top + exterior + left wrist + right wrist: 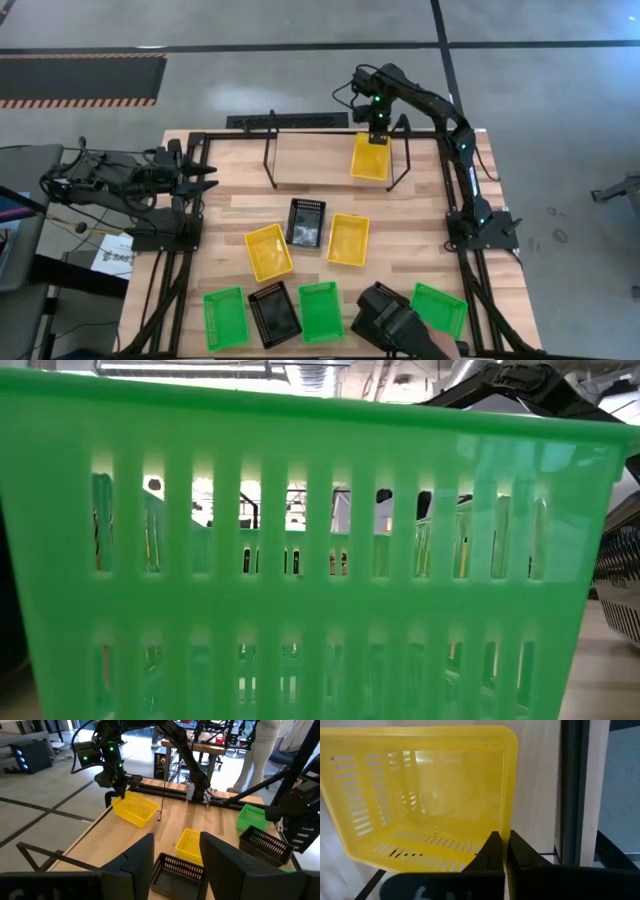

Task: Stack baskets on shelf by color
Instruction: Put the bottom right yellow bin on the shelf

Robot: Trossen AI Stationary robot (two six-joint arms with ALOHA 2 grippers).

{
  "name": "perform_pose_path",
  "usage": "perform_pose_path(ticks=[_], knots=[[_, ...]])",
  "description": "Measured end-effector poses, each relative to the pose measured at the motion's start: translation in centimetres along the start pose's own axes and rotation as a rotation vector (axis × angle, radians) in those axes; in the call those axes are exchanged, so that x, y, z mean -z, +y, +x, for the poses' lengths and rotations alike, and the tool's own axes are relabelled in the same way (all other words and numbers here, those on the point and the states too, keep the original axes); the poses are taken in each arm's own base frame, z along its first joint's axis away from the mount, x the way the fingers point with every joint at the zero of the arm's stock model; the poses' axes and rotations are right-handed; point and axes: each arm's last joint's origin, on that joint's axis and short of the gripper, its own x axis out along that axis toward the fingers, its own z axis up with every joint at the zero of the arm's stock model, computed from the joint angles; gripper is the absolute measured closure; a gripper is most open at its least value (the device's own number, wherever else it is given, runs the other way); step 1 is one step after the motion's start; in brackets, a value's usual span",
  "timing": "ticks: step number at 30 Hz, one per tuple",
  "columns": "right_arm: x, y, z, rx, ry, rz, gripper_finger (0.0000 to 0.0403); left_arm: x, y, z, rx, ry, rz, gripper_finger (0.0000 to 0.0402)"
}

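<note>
- While the right gripper (377, 132) pinches the wall of a yellow basket (369, 157), it holds it over the shelf (272, 150).
- Next, I think, it must lower the basket and let go.
- Off at the table's left edge, the left gripper (205, 178) waits with its fingers apart.

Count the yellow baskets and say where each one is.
3. One yellow mesh plastic basket is gripped by the right gripper at the shelf's right end; two lie mid-table, left and right.

Two dark jointed arms, small green lights, black cabling, tapered black jaws.
</note>
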Motion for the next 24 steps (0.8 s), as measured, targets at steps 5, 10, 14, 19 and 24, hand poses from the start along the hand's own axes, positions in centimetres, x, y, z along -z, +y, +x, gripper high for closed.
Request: perform_pose_path(ticks=[5,10,14,19,24], knots=[[0.0,-0.1,0.0,-0.012,-0.017,0.0,0.0401,0.0,0.0,0.0,-0.001,0.0,0.0,0.0254],[-0.07,-0.16,-0.01,-0.018,-0.034,0.016,0.0401,0.01,0.0,0.01,-0.001,0.001,-0.005,0.0254],[-0.19,-0.26,-0.01,-0.008,-0.046,0.029,0.0377,0.02,0.01,0.0,-0.001,0.002,-0.003,0.0254],[-0.25,-0.31,0.0,-0.002,-0.05,0.031,0.0324,0.02,0.01,0.0,-0.002,0.002,0.001,0.0254],[-0.28,-0.36,0.0,0.004,-0.053,0.03,0.0317,0.02,0.01,0.0,-0.002,0.002,-0.004,0.0254]])
